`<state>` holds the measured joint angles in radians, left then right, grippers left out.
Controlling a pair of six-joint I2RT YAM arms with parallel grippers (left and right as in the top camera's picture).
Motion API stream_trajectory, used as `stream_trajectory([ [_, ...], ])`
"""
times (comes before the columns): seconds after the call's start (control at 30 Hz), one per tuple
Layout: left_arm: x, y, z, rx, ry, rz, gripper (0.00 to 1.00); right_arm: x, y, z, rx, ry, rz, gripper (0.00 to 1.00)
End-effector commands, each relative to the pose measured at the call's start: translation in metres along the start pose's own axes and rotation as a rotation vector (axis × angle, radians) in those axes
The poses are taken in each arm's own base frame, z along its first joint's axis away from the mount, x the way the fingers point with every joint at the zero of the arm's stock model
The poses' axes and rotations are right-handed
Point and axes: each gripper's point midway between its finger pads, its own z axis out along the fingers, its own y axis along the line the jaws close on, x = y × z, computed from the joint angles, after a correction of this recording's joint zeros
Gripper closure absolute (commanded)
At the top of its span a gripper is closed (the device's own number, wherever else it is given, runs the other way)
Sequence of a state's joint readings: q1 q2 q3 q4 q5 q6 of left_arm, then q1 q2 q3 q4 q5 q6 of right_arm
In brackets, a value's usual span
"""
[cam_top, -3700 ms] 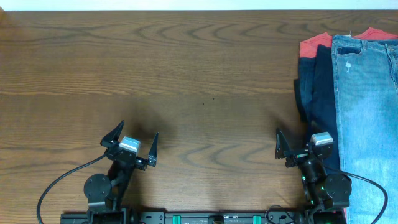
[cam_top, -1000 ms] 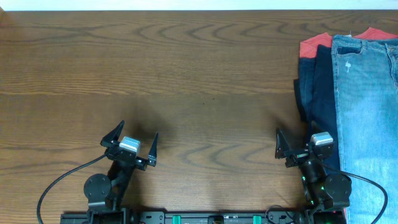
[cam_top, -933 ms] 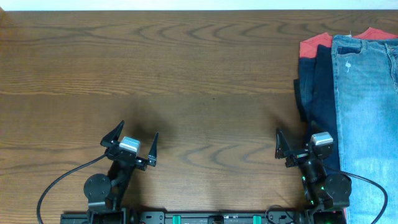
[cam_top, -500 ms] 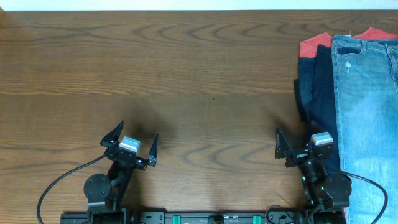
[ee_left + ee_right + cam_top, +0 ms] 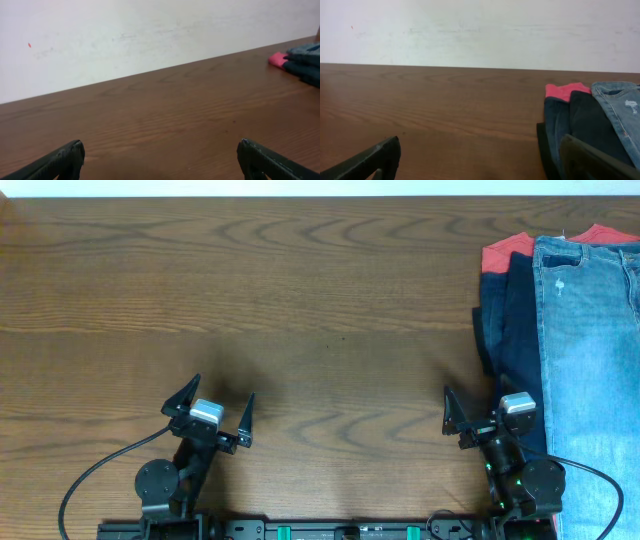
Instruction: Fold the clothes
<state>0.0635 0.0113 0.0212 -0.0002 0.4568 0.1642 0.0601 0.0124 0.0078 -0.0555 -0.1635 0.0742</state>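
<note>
**Gripper state.** My left gripper [image 5: 220,394] stands with its jaws fully apart and nothing between them. It hangs well above bare wood in the near-left part of the surface [image 5: 300,300]. In the left wrist view both black fingertips [image 5: 67,157] frame only wood grain, with the white wall [image 5: 150,30] behind. My right gripper [image 5: 477,145] is likewise spread wide and holds nothing. It sits near the front edge on the right side, just beside the pile of clothing.

**Location of the task item.** The light-blue jeans [image 5: 590,360] lie flat along the far-right edge of the surface. They run from the back edge down toward the front, past my right arm, and out of the overhead view on the right. They are the top layer of a stack:

- Beneath them, showing on their left side, lie dark navy garments [image 5: 505,320].
- Beneath those lies a red garment [image 5: 505,252] — only its back edge shows, at the far end of the stack.

A small pale mark [image 5: 558,285] sits on the denim near the far end. No part of the jeans is folded over in the visible area.

**Relations.** My right gripper's outer finger overlaps the edge of the dark garments in the right wrist view; whether it touches the cloth I cannot tell. A black cable [image 5: 592,478] from my right arm crosses over the near part of the denim. My left gripper is well apart from the stack — from its own camera the clothing appears only at the far right.
</note>
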Motion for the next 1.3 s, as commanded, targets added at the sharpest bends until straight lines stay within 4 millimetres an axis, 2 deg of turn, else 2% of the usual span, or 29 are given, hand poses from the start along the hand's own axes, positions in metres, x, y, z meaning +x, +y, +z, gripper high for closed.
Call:
stream_trajectory([
  [0.0,0.017,-0.004,0.001,0.018,0.050,-0.057,0.02,0.003,0.000,0.000,-0.004,0.010,0.001,0.01],
  [0.1,0.012,-0.003,0.001,0.017,0.036,-0.051,0.02,0.005,-0.001,0.001,0.001,0.021,0.002,0.01],
  [0.17,-0.005,-0.003,-0.001,0.013,-0.001,-0.069,0.02,0.001,0.004,0.000,-0.023,0.018,0.002,0.01],
  [0.27,-0.036,0.001,-0.007,-0.004,-0.052,-0.102,0.02,-0.027,0.014,-0.005,-0.071,-0.030,0.013,0.01],
  [0.37,-0.064,0.002,-0.011,-0.010,-0.078,-0.093,0.02,-0.050,0.015,-0.013,-0.055,-0.013,0.034,0.01],
  [0.5,-0.083,0.024,-0.011,-0.117,0.017,-0.182,0.02,-0.050,0.015,-0.018,-0.034,0.165,0.067,0.01],
  [0.67,-0.099,0.039,0.010,-0.142,0.203,-0.244,0.02,-0.035,0.013,-0.012,-0.007,0.453,0.122,0.01],
  [0.77,-0.109,0.047,0.026,-0.141,0.336,-0.288,0.02,-0.031,0.011,-0.002,0.009,0.618,0.154,0.01],
  [0.83,-0.117,0.052,0.035,-0.139,0.419,-0.315,0.02,-0.039,0.012,0.009,0.005,0.691,0.171,0.01],
  [1.03,-0.156,0.064,0.056,-0.132,0.560,-0.344,0.02,-0.105,0.025,0.062,-0.088,0.713,0.220,0.01],
  [1.07,-0.159,0.065,0.058,-0.131,0.570,-0.344,0.02,-0.110,0.029,0.066,-0.106,0.719,0.249,0.01],
  [1.1,-0.163,0.067,0.061,-0.130,0.577,-0.347,0.02,-0.110,0.035,0.067,-0.135,0.755,0.272,0.01],
  [1.17,-0.165,0.068,0.063,-0.130,0.584,-0.350,0.02,-0.105,0.034,0.075,-0.137,0.779,0.281,0.01],
  [1.27,-0.162,0.056,0.061,-0.077,0.603,-0.400,0.02,-0.090,0.023,0.087,-0.088,0.816,0.275,0.01],
])
